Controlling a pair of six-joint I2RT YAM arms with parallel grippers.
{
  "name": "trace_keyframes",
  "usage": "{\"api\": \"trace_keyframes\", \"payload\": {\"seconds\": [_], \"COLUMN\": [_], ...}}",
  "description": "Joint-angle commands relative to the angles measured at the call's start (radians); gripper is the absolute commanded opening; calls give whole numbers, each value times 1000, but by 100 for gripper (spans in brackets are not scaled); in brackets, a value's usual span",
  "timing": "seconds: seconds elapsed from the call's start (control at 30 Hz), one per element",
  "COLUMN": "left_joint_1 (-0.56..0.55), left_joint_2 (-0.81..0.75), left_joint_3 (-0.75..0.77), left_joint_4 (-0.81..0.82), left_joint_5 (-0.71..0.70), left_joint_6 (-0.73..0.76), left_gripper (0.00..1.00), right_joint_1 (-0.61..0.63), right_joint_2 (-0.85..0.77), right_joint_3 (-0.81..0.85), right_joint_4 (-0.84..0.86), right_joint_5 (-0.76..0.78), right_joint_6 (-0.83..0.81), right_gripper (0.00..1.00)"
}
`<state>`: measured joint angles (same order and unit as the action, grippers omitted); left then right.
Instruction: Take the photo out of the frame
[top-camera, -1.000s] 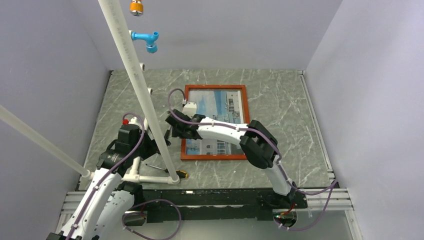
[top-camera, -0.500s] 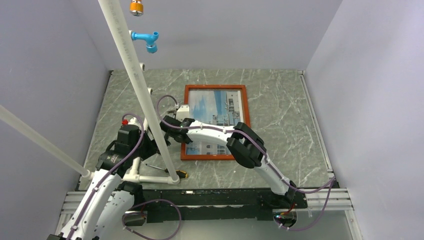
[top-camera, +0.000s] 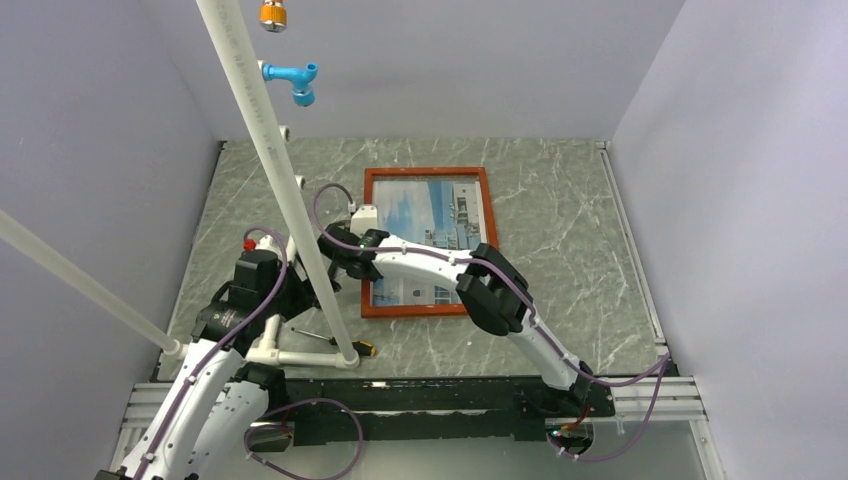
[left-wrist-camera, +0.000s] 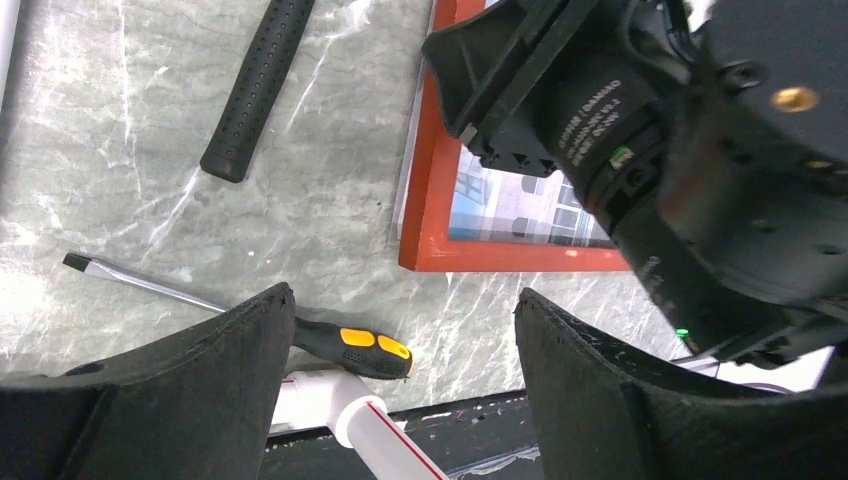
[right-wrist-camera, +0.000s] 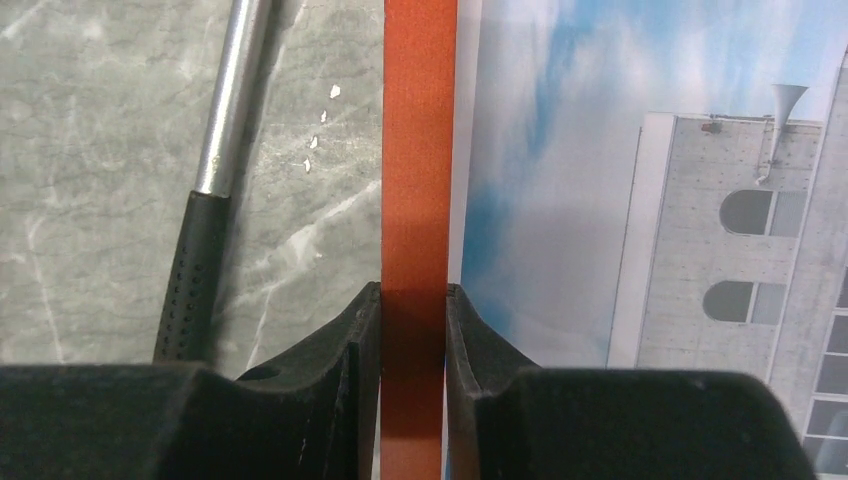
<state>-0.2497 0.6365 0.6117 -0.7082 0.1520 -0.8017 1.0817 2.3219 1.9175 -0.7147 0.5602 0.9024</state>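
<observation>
**Top external view:** the frame (top-camera: 425, 172) lies flat about the middle of the table (top-camera: 560, 230), nearer its far edge than its near one, with the photo (top-camera: 425, 205) seated inside it, building and sky facing up. My right arm crosses the frame's near part, and my right gripper (top-camera: 358, 268) sits at the frame's left rail. My left arm (top-camera: 250, 290) stands near the table's left edge, its fingers partly hidden behind a white pipe (top-camera: 270, 150). A screwdriver (top-camera: 340, 343) lies by the near edge. **Left wrist view:** my left gripper (left-wrist-camera: 400, 300) stands wide apart with nothing between the fingers (left-wrist-camera: 200, 400), above bare table. Beyond them are the screwdriver (left-wrist-camera: 350, 350), the black grip of a hammer (left-wrist-camera: 258, 85), and the frame's near-left corner (left-wrist-camera: 428, 200) with a strip of the photo (left-wrist-camera: 510, 210) inside it. My right wrist fills the upper right. **Right wrist view:** my right gripper (right-wrist-camera: 412, 300) is drawn narrow, its fingers (right-wrist-camera: 340, 360) pressed against both sides of the frame's left rail (right-wrist-camera: 418, 150), one outside, one on the photo's side. The photo (right-wrist-camera: 600, 130) lies within the frame, and the hammer (right-wrist-camera: 205, 250) rests on the table just beside the rail.
</observation>
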Motion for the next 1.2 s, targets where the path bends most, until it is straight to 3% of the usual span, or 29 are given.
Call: {"api": "trace_keyframes", "payload": {"seconds": [0.0,0.37,0.87,1.17], "left_joint_1": [5,5,5,5], "left_joint_2": [-12,-11,2,24], "left_joint_3": [4,-3,-24,-24], "left_joint_4": [10,15,46,67], "left_joint_5": [-5,1,26,39], "left_joint_6": [-1,0,3,9], "left_gripper": [84,83,83,83], "right_joint_1": [-19,-94,-369,-537], "right_joint_2": [-122,-299,-675,-805], "right_joint_3": [60,-112,-780,-964], "right_joint_4": [-64,-71,330,421], "right_joint_5": [-15,13,-180,-179], "right_joint_6": [5,-28,-439,-567], "right_gripper": [0,0,0,0]}}
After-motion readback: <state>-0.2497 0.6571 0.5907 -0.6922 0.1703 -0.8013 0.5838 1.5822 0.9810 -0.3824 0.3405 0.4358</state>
